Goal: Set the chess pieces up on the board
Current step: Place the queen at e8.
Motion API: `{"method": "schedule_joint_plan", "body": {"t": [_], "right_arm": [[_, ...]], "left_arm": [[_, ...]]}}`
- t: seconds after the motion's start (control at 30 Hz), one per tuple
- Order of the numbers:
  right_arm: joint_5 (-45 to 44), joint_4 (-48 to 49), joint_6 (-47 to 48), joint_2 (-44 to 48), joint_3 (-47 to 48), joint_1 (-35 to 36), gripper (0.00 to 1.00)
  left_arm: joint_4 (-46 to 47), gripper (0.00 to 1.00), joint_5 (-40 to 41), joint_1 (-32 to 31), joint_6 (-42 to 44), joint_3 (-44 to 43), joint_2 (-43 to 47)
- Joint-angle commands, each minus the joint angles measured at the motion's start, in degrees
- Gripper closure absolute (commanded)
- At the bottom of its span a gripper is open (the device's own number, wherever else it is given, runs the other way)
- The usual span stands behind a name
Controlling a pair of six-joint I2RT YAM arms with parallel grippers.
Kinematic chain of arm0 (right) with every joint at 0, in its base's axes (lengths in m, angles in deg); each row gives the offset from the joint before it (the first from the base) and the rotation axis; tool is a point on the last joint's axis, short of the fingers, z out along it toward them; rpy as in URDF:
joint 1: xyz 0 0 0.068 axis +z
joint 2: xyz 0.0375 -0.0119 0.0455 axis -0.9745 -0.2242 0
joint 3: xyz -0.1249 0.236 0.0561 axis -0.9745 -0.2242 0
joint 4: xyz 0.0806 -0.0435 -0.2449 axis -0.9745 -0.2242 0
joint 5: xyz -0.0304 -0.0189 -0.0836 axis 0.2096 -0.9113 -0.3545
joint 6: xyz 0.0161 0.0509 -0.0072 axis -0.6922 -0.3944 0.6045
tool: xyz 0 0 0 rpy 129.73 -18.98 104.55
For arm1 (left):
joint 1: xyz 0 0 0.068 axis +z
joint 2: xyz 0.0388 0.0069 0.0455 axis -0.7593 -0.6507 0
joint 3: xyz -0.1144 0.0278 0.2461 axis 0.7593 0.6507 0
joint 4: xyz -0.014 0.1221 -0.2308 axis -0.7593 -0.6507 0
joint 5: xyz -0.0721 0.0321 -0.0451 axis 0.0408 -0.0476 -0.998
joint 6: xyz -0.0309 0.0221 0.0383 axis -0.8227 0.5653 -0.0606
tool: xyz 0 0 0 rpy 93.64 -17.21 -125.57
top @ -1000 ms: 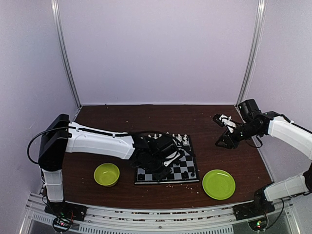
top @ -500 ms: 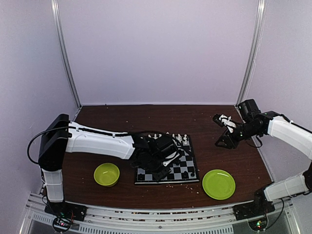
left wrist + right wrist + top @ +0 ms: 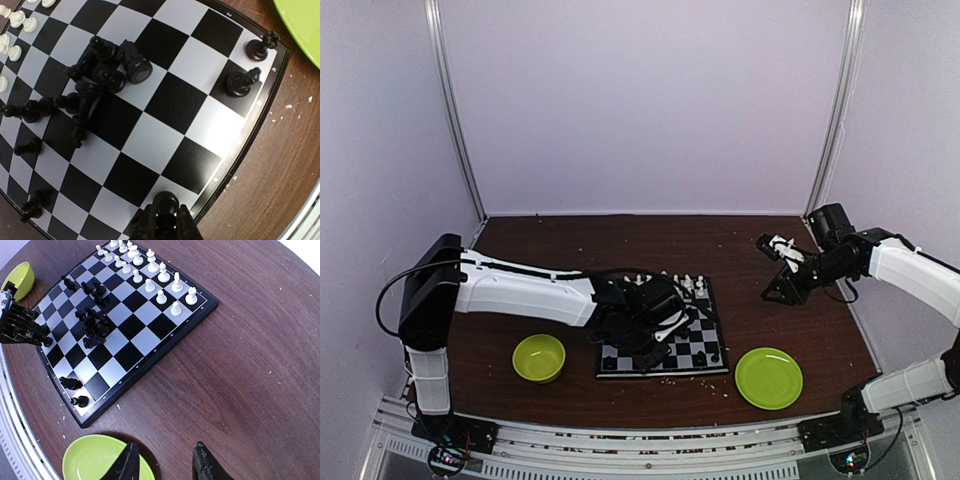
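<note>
Bearing board (image 3: 700,345), brown table (image 3: 620,240); lilac walls (image 3: 640,100)

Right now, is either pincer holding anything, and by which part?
The left pincer grips a black chess piece by its sides, just below the head, at the edge of the board. The right pincer is open and holds nothing.

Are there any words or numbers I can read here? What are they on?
"2": printed on the black rim of the board, seen in the left wrist view.
Other pale marks along that rim: too small and blurred to read.
Bowl and plate: no writing shows on them.
</note>
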Motion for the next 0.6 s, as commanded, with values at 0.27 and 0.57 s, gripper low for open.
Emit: {"method": "schedule_joint_plan", "body": {"t": [0.27,0.57], "right_arm": [[-0.50,-0.65,0.34,-0.41,1.69,-0.13,0.64],[-0.53,-0.73,0.34,-0.65,1.74,-0.15,0.64]], "left_arm": [[0.99,0.92,-2.16,0.40,0.27,0.72,-0.11],[0.76,0.77,-0.44,0.40,0.15,1.08,1.06]]}}
